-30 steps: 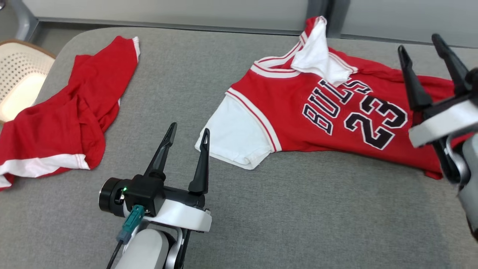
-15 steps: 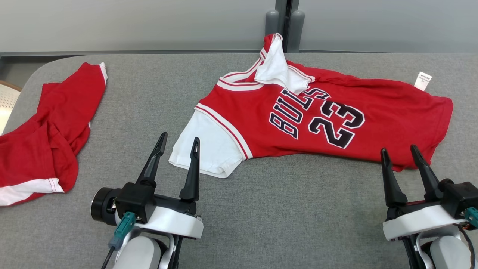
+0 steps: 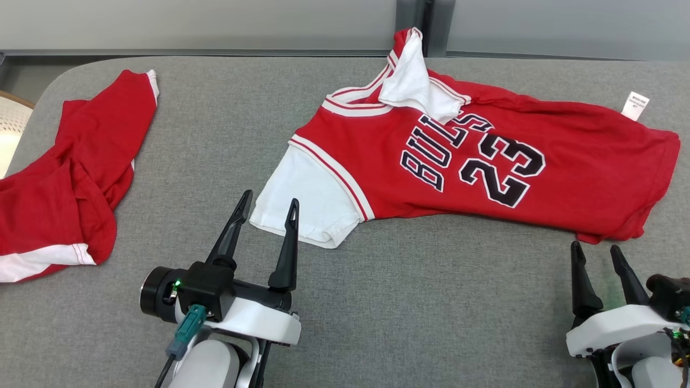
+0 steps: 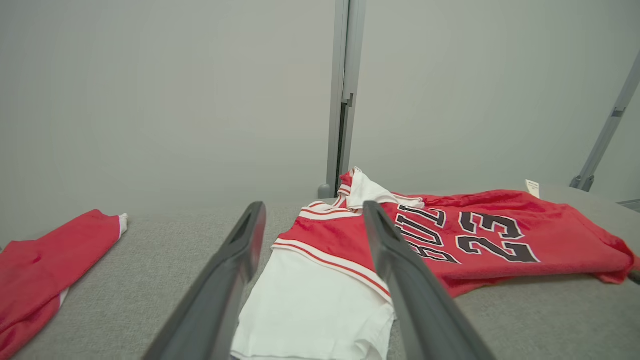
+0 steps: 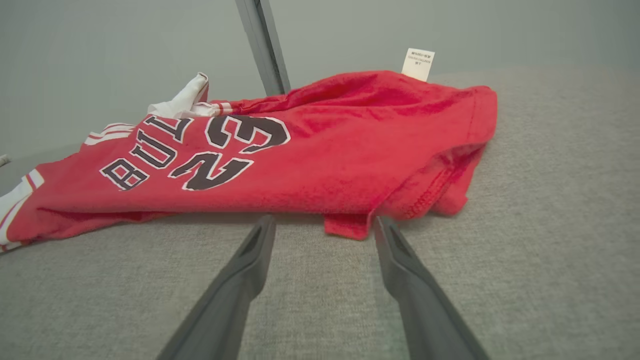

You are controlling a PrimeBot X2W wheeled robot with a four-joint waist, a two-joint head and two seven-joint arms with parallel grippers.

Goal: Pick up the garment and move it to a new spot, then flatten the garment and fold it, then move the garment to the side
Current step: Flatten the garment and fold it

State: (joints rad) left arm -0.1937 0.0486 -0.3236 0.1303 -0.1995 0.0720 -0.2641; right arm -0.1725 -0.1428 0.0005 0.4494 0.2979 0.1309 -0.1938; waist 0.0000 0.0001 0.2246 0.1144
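Two garments, jersey (image 3: 582, 156) and red top (image 3: 70, 178); two grippers, left gripper (image 3: 270, 196) and right gripper (image 3: 595, 245)

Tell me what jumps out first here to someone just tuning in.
The red jersey marked "BULLS 23" sprawls across the middle and right of the grey table, its white sleeve just by the open left tool. A second red garment lies crumpled at the left edge.

A grey, fabric-covered tabletop (image 3: 431, 302) with a rounded far-left corner carries two pieces of clothing. A red jersey (image 3: 566, 156) with white sleeves lies spread across its middle and right. A crumpled red garment (image 3: 70, 172) with white trim lies at its left edge.
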